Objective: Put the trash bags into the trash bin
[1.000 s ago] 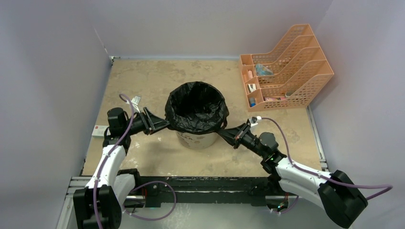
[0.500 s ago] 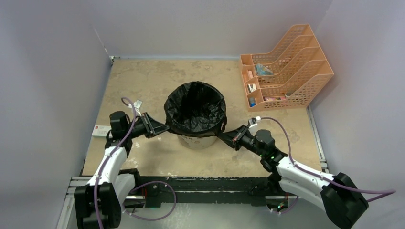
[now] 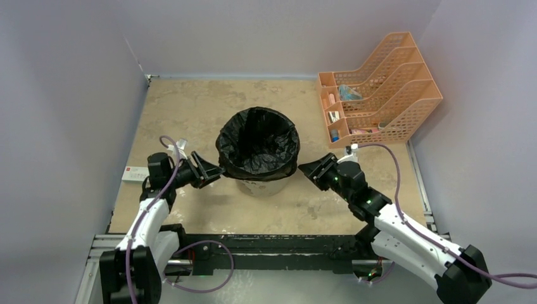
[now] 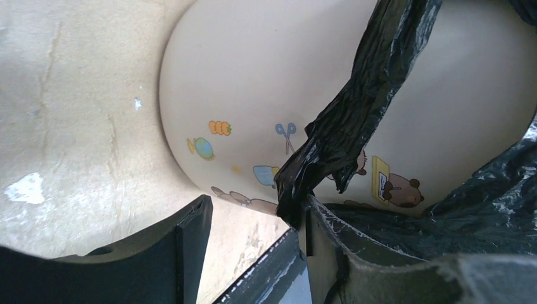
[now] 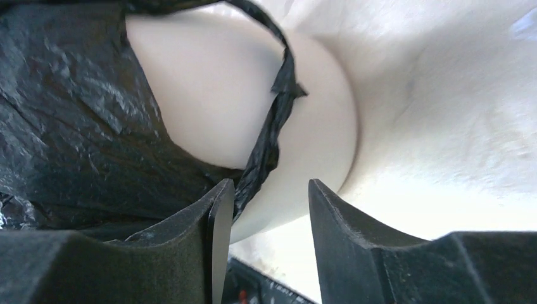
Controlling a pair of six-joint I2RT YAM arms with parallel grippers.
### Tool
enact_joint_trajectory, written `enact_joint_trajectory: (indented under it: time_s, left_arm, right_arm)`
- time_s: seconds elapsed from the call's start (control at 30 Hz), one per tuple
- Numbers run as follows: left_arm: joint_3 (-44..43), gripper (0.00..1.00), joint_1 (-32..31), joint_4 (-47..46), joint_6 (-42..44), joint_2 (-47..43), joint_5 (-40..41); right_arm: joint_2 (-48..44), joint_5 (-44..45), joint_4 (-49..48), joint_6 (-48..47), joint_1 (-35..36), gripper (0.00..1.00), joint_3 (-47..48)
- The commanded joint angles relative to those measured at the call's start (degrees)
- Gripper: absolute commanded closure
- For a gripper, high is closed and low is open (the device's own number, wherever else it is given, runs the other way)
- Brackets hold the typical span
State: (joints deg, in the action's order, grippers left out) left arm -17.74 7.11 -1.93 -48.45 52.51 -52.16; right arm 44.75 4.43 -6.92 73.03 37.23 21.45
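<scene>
Sandy table under both arms: the left tool stands apart, one bag handle slack against its inner finger, unclamped. The right tool is apart too, the other handle dangling just ahead. Beyond them the trash bag lines the trash bin, folded over its rim — the task looks essentially done. The bin's floor is hidden — whether the liner reaches bottom, I cannot tell.

Lab test booth: blank partition walls box in worn tabletop, aluminium rail at near edge.
</scene>
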Motion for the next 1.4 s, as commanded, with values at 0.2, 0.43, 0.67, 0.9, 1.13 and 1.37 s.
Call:
enact_joint_trajectory:
  time_s: [0.2, 0.43, 0.67, 0.9, 1.13, 1.37]
  left_arm:
    - [-2.71, 0.46, 0.27, 8.41, -0.78, -13.04, 9.87]
    - [-8.81, 0.43, 0.27, 14.07, 2.08, -13.35, 14.24]
    - [-11.09, 0.36, 0.28, 14.75, 4.42, -12.60, 15.51]
    - [-12.10, 0.38, 0.28, 6.39, 8.38, 0.03, 2.65]
    - [-10.21, 0.55, 0.19, -3.45, 4.35, 12.46, -4.33]
    - [-4.80, 0.65, 0.18, -5.55, 3.42, 11.56, 1.87]
  right_arm:
    - [-0.98, 15.10, 10.33, -14.47, -3.03, 0.38, 7.69]
    - [11.73, -20.23, -8.16, -21.65, -18.62, 0.37, 9.53]
    - [25.98, -31.42, -11.97, -25.79, -18.73, 0.38, 14.70]
    - [33.80, -33.23, -6.23, -34.54, -18.72, 0.38, 20.84]
    - [41.73, -34.08, -6.89, -36.44, -18.78, 0.39, 23.66]
    - [44.68, -34.48, -9.65, -35.70, -18.78, 0.69, 19.24]
